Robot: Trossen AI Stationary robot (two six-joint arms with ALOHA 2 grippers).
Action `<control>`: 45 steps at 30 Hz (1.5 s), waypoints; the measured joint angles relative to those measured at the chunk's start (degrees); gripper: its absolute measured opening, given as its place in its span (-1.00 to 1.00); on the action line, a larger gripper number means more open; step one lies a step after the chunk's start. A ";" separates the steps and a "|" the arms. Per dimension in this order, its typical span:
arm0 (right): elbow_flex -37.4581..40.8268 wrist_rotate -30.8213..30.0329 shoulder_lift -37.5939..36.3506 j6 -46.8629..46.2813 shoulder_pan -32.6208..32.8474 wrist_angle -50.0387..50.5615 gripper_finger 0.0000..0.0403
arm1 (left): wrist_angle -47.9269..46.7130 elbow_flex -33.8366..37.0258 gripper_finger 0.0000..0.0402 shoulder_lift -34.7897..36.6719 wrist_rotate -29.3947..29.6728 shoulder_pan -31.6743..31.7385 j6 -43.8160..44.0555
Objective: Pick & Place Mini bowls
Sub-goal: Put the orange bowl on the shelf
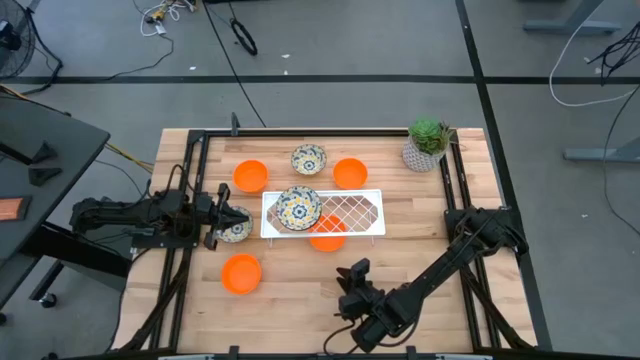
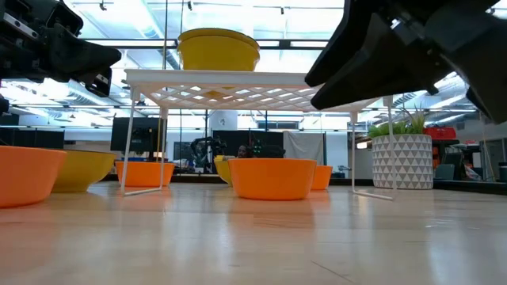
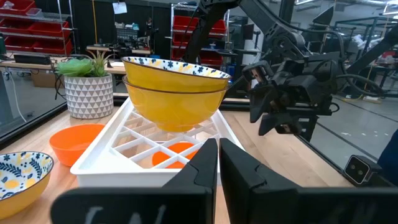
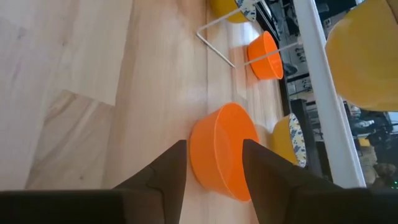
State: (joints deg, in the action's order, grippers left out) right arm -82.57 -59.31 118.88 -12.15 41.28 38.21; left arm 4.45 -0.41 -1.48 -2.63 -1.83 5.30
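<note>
High view: four orange bowls and three patterned bowls visible; one patterned sits on the white rack.

Low view: the plant stands right.

Left wrist view: left gripper closed, empty; two bowls stacked.

Right wrist view: right gripper spread, empty.

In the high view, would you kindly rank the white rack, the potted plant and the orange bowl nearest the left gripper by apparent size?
1. white rack
2. potted plant
3. orange bowl; it looks close to the plant in size, so that order is unsure.
</note>
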 joint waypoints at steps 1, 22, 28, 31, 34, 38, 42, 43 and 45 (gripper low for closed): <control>-0.37 0.00 0.45 -0.63 0.02 0.58 -0.22 | 0.00 0.00 -0.88 -0.01 0.00 -0.02 0.00; -27.41 -0.08 14.85 -15.45 -3.27 25.06 -0.22 | 0.03 0.00 -0.88 0.00 0.00 -0.01 0.02; -27.38 0.40 17.26 -17.87 -3.93 25.56 -0.22 | 0.00 0.00 -0.88 -0.02 0.00 0.00 0.00; -27.31 0.41 17.74 -19.62 -4.37 25.92 -0.22 | 0.00 -0.02 -0.88 0.00 0.00 -0.01 0.02; -27.30 0.20 17.86 -20.90 -4.61 25.81 -0.22 | 0.00 -0.01 -0.88 0.00 0.00 0.00 0.02; -27.42 0.40 18.02 -20.49 -5.17 26.07 -0.22 | 0.00 0.00 -0.88 -0.01 0.00 -0.01 0.02; -30.81 0.28 18.01 -20.41 -5.86 28.83 -0.22 | 0.00 0.00 -0.88 0.00 0.00 0.00 0.02; -31.40 0.16 17.96 -20.40 -5.98 28.89 -0.22 | 0.00 -0.01 -0.88 -0.01 0.00 -0.01 0.02; -32.38 0.22 17.98 -20.25 -6.19 29.53 -0.22 | 0.00 0.00 -0.88 -0.01 0.00 -0.02 0.00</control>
State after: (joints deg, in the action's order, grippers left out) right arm -114.95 -59.10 136.86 -32.41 35.09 67.74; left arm 4.45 -0.40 -1.49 -2.63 -1.85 5.30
